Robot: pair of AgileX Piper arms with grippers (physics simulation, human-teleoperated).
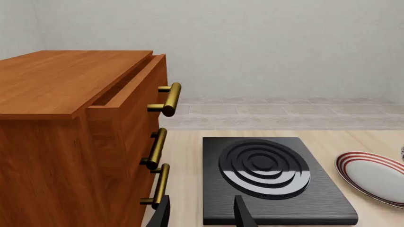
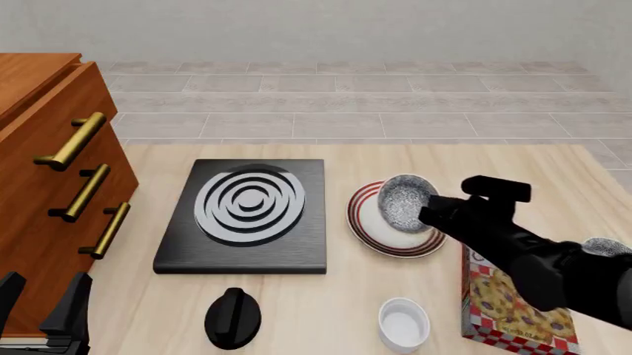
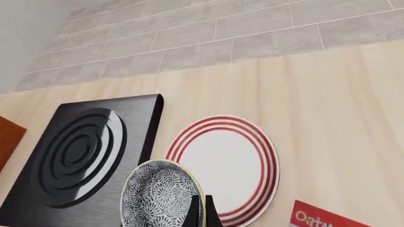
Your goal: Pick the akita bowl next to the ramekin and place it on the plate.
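Front view: my right jaws [image 2: 431, 209] clenched on bowl [image 2: 405, 201] rim, bowl above plate [image 2: 368, 225]; left jaws [image 2: 41, 307] released, well apart.

On the counter [image 2: 415, 159] there are two speckled bowls, namely the akita bowl [image 2: 406, 201] over the plate and a second speckled bowl [image 2: 609, 247] that is mostly hidden behind the right arm. There is one plate [image 2: 374, 222], one ramekin [image 2: 404, 323], one black stove [image 2: 247, 214], one black knob [image 2: 233, 318], one printed box [image 2: 504, 310], and one wooden cabinet [image 2: 44, 200] with three brass handles.
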